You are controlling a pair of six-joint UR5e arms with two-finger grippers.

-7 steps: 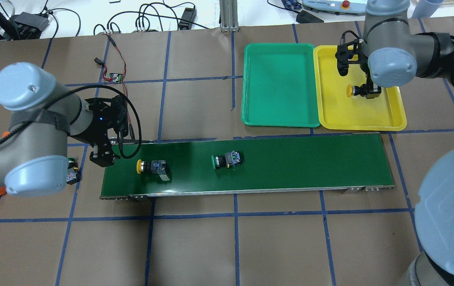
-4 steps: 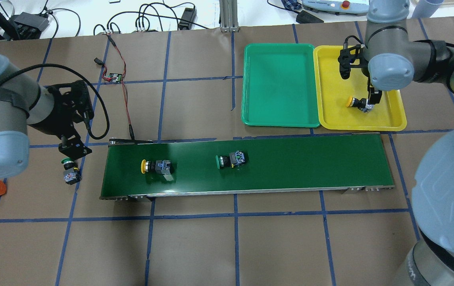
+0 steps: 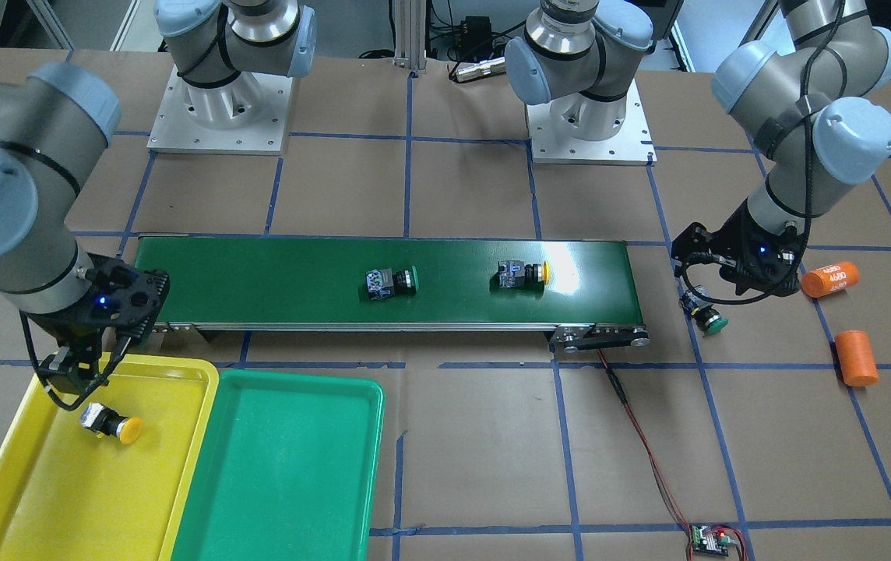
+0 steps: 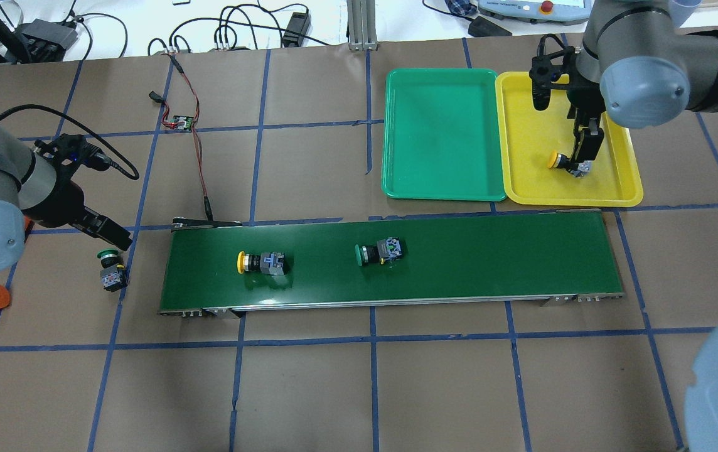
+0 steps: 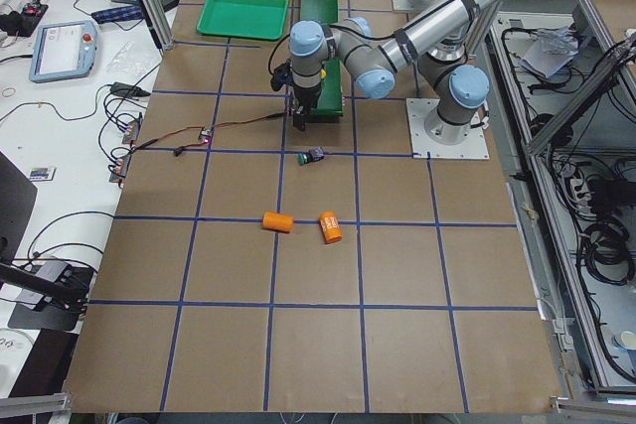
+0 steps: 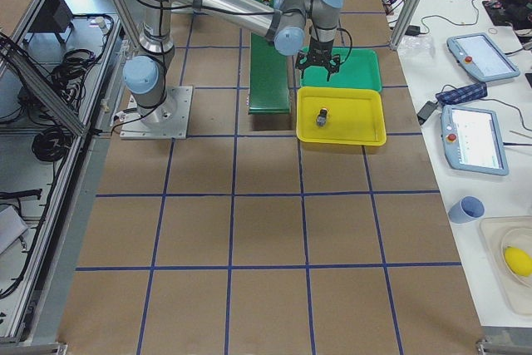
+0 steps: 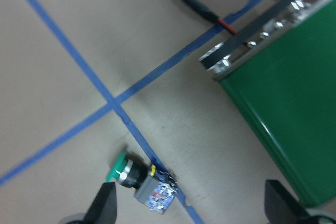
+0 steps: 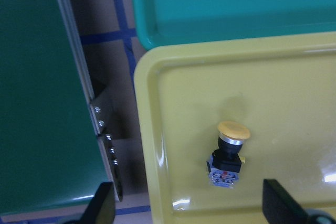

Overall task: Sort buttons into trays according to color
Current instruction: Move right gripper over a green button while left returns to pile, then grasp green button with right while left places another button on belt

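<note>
While glossy yellow tray [image 8: 143,82] holds round-capped button [image 8: 229,153] | right hand [image 8: 189,209] spread

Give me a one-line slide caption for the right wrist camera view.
Open right gripper above a yellow-capped button resting in the yellow tray, beside the green tray and conveyor belt.

- A button [image 6: 320,117] lies in the yellow tray [image 6: 362,125], toward its belt-side edge.
- The green tray [image 6: 359,61] adjoins it on the far side.
- The right gripper [image 6: 316,72] hangs over the yellow tray, beside the belt [image 6: 266,81].
</note>
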